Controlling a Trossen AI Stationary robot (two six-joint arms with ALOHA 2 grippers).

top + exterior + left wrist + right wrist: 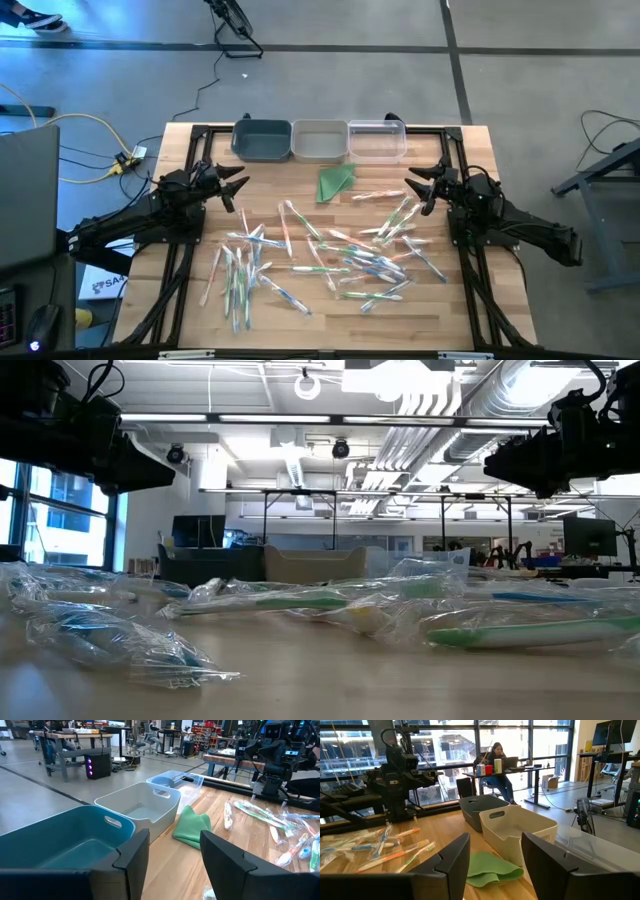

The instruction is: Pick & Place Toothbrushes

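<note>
Several wrapped toothbrushes [330, 255] lie scattered flat on the wooden table, white sticks with green, blue or orange accents; they also show up close in the low view [300, 605]. My left gripper [238, 188] hovers open at the table's left side, above the wood and clear of the brushes. My right gripper [415, 188] hovers open at the right side, likewise clear of them. Both point level toward the table's middle. In the wrist views each pair of fingers [175, 857] [495, 857] has nothing between it.
Three bins stand in a row at the far edge: a dark teal one [262, 139], a pale grey one [320, 140] and a clear one [377, 139]. A folded green cloth [335, 182] lies in front of them. A person sits at a desk beyond the table [497, 762].
</note>
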